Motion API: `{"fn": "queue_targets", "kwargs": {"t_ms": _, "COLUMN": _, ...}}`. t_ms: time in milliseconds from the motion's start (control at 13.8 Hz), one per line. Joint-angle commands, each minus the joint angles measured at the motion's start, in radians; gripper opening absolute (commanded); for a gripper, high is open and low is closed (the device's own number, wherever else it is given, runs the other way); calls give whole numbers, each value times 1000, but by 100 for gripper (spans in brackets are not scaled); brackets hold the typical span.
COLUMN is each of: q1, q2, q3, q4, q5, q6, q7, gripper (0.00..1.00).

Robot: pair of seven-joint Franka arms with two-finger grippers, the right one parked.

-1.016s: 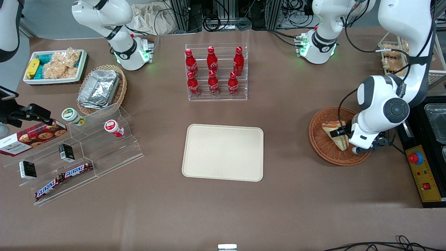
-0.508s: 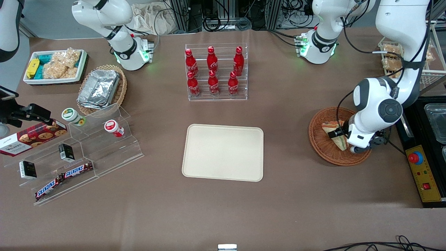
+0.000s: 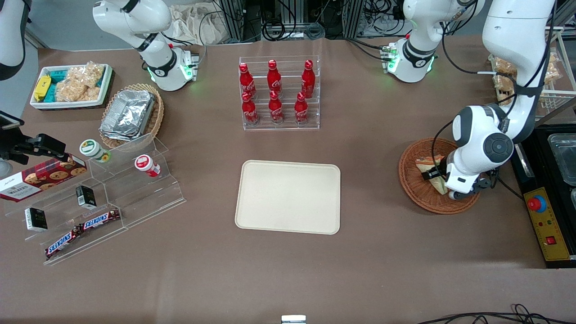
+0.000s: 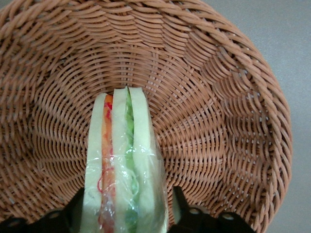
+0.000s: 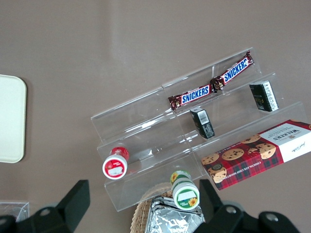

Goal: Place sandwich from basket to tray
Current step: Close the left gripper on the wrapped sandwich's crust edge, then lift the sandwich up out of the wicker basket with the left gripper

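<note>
Round, shallow, reddish-brown woven wicker basket point(image 3: 420, 189) point(image 4: 218, 111): stands on the brown table point(image 3: 369, 261) toward the working arm's end, well apart from the tray.

Triangular sandwich wedge of white bread with orange-red and green filling, wrapped in clear film point(image 3: 429, 170) point(image 4: 124, 170): inside the basket, standing on edge with its layered side showing to the wrist camera.

Black two-finger gripper point(image 3: 438, 173) point(image 4: 125, 213) of the left arm: down in the basket, one finger point(image 4: 73, 213) on each flat side of the sandwich, clamped against the bread.

Flat cream-beige rectangular tray with rounded corners point(image 3: 288, 196): mid-table, nearer the front camera than the bottle rack, with nothing on it.

Clear acrylic rack of six red cola bottles point(image 3: 278, 92): farther from the front camera than the tray.

Clear stepped acrylic stand point(image 3: 112, 198) point(image 5: 194, 141): toward the parked arm's end, holding Snickers bars point(image 3: 83, 229) point(image 5: 209, 82) and small jars.
</note>
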Motion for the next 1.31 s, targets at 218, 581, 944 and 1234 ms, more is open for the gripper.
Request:
{"fn": "queue_targets", "kwargs": {"t_ms": 218, "q1": 0, "q2": -33, "q3": -8, "q4": 25, "q5": -17, "q6": -29, "q7": 5, "gripper": 8}}
{"fn": "queue_targets", "kwargs": {"t_ms": 581, "q1": -11, "q2": -105, "q3": -32, "q4": 294, "q5": -11, "q6": -460, "q7": 10, "gripper": 2}}
{"fn": "queue_targets", "kwargs": {"t_ms": 944, "q1": -12, "q2": -91, "q3": -80, "q4": 609, "q5": -17, "q6": -696, "q7": 10, "gripper": 2}}
{"fn": "queue_targets", "kwargs": {"t_ms": 1234, "q1": -20, "q2": -46, "q3": -201, "q4": 620, "q5": -2, "q6": -681, "q7": 10, "gripper": 3}}
